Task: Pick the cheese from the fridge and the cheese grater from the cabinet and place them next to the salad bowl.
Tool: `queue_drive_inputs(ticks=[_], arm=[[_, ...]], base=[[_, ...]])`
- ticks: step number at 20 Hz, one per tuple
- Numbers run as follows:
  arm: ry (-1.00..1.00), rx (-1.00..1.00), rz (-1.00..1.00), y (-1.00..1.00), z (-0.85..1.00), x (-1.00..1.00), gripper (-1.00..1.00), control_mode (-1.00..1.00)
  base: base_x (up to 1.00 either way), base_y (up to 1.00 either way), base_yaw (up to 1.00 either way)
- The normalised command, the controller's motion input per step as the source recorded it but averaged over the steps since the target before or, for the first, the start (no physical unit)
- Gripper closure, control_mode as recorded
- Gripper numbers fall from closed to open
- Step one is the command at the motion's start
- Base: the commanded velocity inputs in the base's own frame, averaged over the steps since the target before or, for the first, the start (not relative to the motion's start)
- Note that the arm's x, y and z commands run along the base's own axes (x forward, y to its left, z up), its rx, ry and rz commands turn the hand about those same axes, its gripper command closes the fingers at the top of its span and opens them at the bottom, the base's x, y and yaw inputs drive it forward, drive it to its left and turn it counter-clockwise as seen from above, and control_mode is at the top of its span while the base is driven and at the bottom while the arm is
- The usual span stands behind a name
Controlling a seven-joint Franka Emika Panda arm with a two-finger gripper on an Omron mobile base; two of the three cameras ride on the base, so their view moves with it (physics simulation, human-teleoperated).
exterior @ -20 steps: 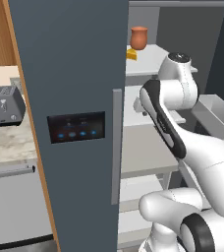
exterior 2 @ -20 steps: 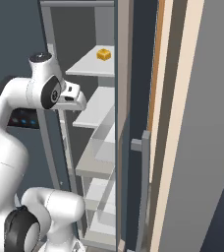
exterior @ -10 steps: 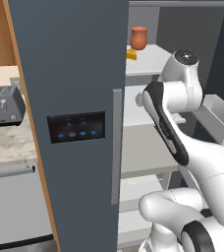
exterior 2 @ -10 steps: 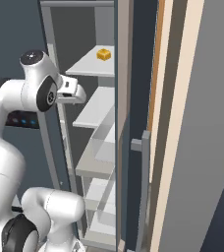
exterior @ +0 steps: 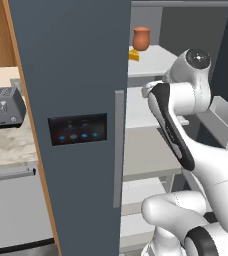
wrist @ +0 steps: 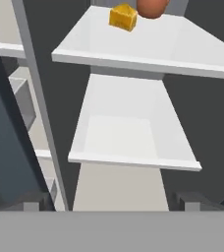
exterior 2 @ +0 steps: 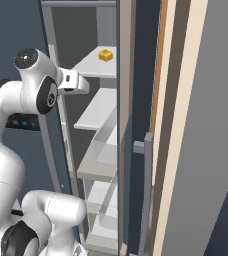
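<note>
Inside the open fridge (exterior: 76, 75), the cheese (wrist: 123, 17) sits on the top shelf (wrist: 148, 44), just beside a brown jar (exterior: 141, 38). The gripper (exterior 2: 80, 82), jaws spread wide, is well below it; a careless reach could topple the jar.

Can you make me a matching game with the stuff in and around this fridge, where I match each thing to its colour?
Things:
1. cheese
2. jar
3. fridge shelf
4. fridge door

Colours:
A. white
B. dark blue-grey
C. yellow-orange
D. reddish brown

Right pairs: 1-C, 2-D, 3-A, 4-B.
</note>
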Motion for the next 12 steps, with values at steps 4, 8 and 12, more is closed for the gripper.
queue_drive_inputs(ticks=[4,8,12], arm=[[0.0,0.0,0.0,-0.12,0.28,0.22,-1.0,-1.0],[0.0,0.01,0.01,-0.14,0.29,0.25,-1.0,-1.0],[0.0,0.05,0.02,-0.12,0.26,0.23,-1.0,-1.0]], base=[[0.0,0.0,0.0],[0.0,0.0,0.0],[0.0,0.0,0.0]])
